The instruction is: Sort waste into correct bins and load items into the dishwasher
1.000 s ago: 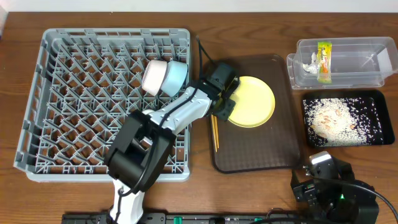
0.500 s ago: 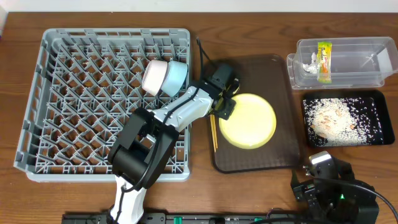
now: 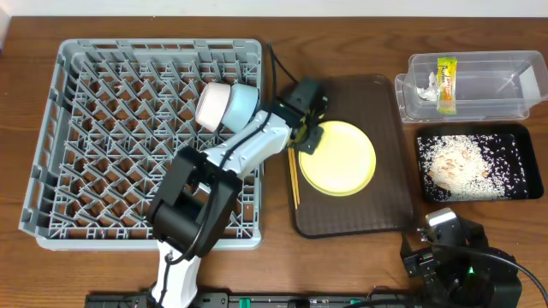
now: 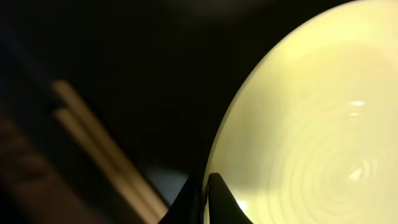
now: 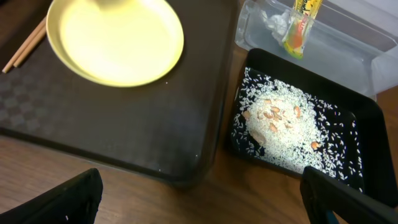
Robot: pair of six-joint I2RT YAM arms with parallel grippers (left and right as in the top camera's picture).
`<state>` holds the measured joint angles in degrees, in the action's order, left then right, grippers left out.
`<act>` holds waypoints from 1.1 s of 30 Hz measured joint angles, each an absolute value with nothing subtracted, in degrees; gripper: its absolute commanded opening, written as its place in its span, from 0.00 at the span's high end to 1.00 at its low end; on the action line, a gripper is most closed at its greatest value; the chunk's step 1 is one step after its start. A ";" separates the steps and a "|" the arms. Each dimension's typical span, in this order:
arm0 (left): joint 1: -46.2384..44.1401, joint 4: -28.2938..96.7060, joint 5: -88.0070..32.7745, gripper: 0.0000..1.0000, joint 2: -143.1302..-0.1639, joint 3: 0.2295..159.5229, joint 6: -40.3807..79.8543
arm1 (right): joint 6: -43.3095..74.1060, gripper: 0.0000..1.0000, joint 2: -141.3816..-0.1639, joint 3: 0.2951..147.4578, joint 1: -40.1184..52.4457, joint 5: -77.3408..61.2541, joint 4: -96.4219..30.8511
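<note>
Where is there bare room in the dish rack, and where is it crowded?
In the dish rack, the whole left half and front-left rows are bare grid. It's tight at the back right, where the white bowl and blue bowl sit and the left arm crosses.

this looks like a robotics lab bench set up as a dishwashing station, not a lived-in kitchen: a white-and-black left arm [image 3: 244, 150] and a dark right arm [image 3: 458, 261] stand at the front edge of a bare wooden table [image 3: 26, 274], with a black cable [image 3: 276, 68] and a black rail [image 3: 257, 301] beside them. the kitchen things are few and laid out like props (all squared to the table's edges): a grey dish rack [image 3: 154, 44], a brown serving tray [image 3: 351, 214] with a yellow plate [image 3: 340, 158], a clear tub [image 3: 488, 77] and a black tray [image 3: 479, 130]. behind the table runs a plain pale wall [image 3: 342, 7].
</note>
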<state>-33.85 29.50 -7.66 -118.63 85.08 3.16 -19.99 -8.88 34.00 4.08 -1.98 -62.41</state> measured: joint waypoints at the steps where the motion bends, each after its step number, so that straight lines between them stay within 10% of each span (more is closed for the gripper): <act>1: -33.56 30.00 -7.49 0.94 -118.63 85.73 3.14 | -19.99 0.01 -8.88 34.00 4.08 -1.98 -62.43; 33: -25.93 33.23 -7.77 0.94 -112.64 89.49 3.18 | -19.97 0.01 -8.88 34.00 4.08 -1.96 -62.43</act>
<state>-25.93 33.23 -7.77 -112.64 89.49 3.18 -19.97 -8.88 34.00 4.08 -1.96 -62.43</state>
